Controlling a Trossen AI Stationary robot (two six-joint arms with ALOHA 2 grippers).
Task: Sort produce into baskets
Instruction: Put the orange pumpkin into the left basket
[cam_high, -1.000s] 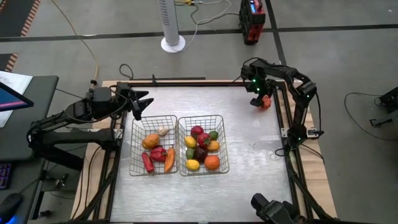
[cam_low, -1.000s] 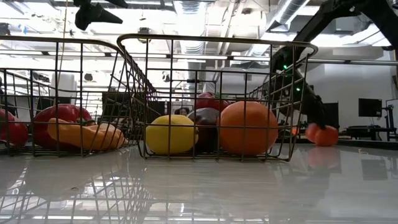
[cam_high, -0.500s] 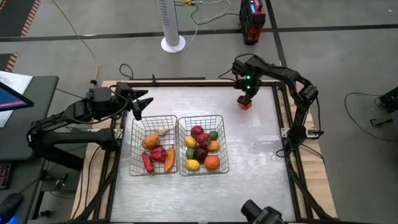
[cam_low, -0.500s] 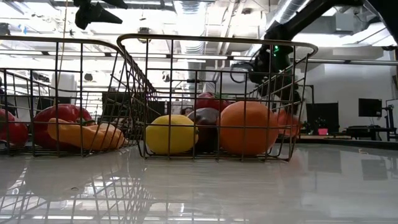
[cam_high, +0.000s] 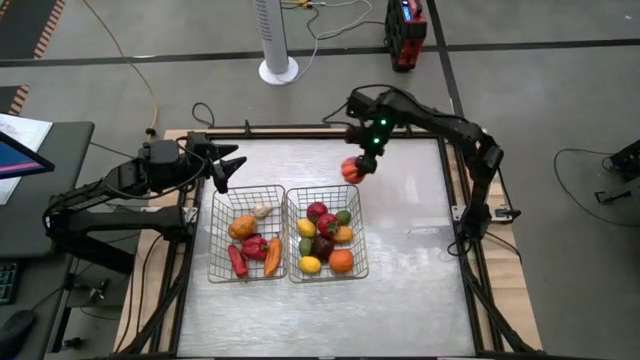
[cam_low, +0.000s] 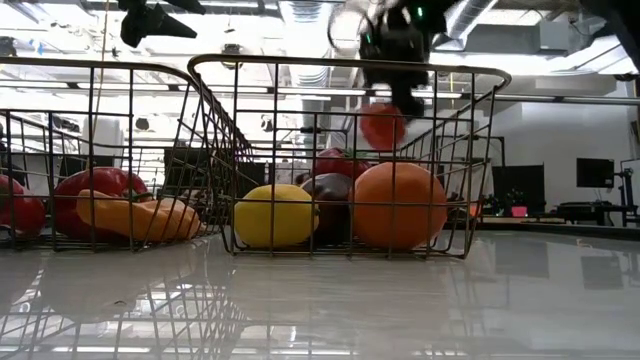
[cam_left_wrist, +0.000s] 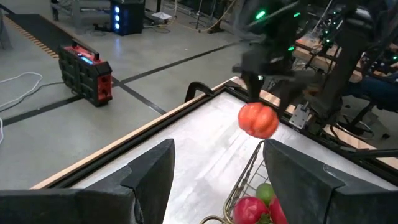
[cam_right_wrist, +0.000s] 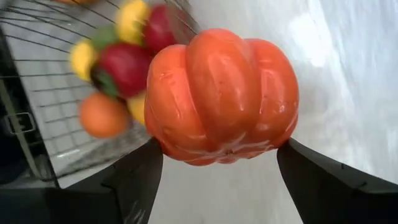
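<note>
My right gripper (cam_high: 356, 166) is shut on a ribbed orange-red tomato (cam_right_wrist: 221, 96), held in the air just past the far edge of the right wire basket (cam_high: 357, 228); the tomato also shows in the low view (cam_low: 383, 125) and the left wrist view (cam_left_wrist: 257, 120). The right basket holds red, yellow, green and orange pieces. The left wire basket (cam_high: 215, 230) holds a red pepper, a carrot, an orange piece and a whitish bulb. My left gripper (cam_high: 226, 165) is open and empty, above the left basket's far left corner. My right gripper pinches the tomato's two opposite sides (cam_right_wrist: 163, 134) between its two fingers (cam_right_wrist: 134, 180), coming from above and pointing down. The tomato hangs below the gripper, lifted clear of the table and of the basket.
The two baskets stand side by side at the table's middle. Bare table (cam_high: 410, 270) lies to the right of the baskets and along the near edge. A white fan base (cam_high: 278, 70) and a red box (cam_high: 403, 45) stand on the floor beyond the far edge.
My right gripper has carried the tomato from the table's far right corner toward the left and up, and it now hangs just beyond the right basket's far edge. It has closed on the tomato.
</note>
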